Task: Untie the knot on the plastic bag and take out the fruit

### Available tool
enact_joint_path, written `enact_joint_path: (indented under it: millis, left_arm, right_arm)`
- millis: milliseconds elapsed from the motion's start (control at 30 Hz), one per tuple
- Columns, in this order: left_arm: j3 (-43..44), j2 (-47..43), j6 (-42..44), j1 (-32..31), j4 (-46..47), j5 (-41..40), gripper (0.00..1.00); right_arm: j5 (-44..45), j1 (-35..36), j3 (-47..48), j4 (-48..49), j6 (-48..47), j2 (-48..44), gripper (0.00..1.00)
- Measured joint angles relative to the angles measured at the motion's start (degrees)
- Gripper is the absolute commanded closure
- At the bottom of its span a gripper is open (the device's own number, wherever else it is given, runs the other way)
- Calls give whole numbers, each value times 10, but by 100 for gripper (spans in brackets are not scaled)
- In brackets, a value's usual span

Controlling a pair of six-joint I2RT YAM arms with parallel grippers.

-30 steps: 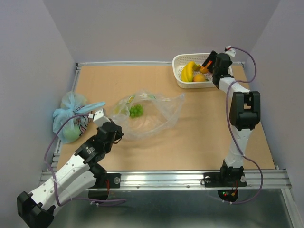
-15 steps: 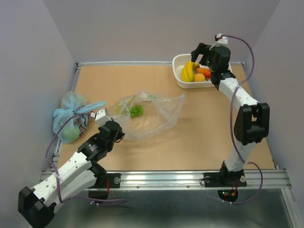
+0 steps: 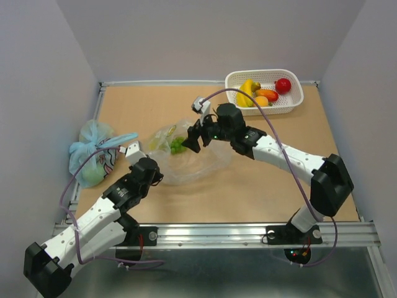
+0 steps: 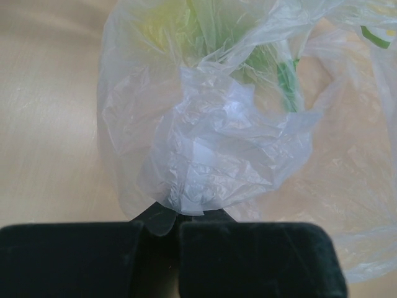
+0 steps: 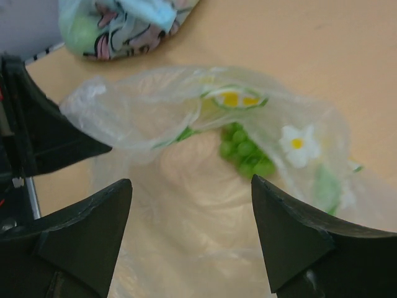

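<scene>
The clear plastic bag (image 3: 201, 160) lies crumpled on the table, left of centre. No tied knot shows on it. Green grapes (image 3: 178, 144) and a yellow-green piece (image 3: 162, 138) lie inside it. My left gripper (image 3: 153, 176) is shut on the bag's near-left edge (image 4: 198, 155). My right gripper (image 3: 197, 138) is open and hovers over the bag. In the right wrist view (image 5: 192, 198) the grapes (image 5: 245, 149) lie just beyond its fingertips. Bananas (image 3: 246, 92), a red apple (image 3: 283, 85) and orange pieces (image 3: 265, 96) lie in the white basket (image 3: 263, 72).
The opaque light-blue bag (image 3: 93, 155) lies at the table's left edge, and also shows in the right wrist view (image 5: 124, 25). The basket stands at the back right. Grey walls close in the table on three sides.
My right arm has swung from the basket down and left to over the clear bag, its gripper open. A red apple now shows in the basket. The left arm has barely moved.
</scene>
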Motion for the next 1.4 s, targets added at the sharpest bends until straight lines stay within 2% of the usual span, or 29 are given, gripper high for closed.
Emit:
enact_joint_path:
  millis: [267,400,533,767,1200,1267,1300,1400]
  left_arm:
    - [0,-4,3,0,5,15,100]
    - [0,-11,4,0,9,21,100]
    - [0,-12,5,0,12,25,100]
    - [0,-11,5,0,15,37,100]
    - [0,-9,5,0,20,69,100]
    - [0,-6,5,0,22,71,100]
    - [0,-4,5,0,23,73,100]
    - [0,2,9,0,23,76,100]
  right_arm:
    - [-3,28,-27,-26,70,83,23]
    - [46,28,-28,-10,129,122,26]
    - [108,28,-28,25,193,156,31]
    - [177,28,-26,81,276,237,32]
    - [186,28,-24,226,325,303,33]
    - [184,28,-17,243,329,314,40]
    - [183,28,-11,251,332,322,49]
    - [182,28,-5,269,336,336,68]
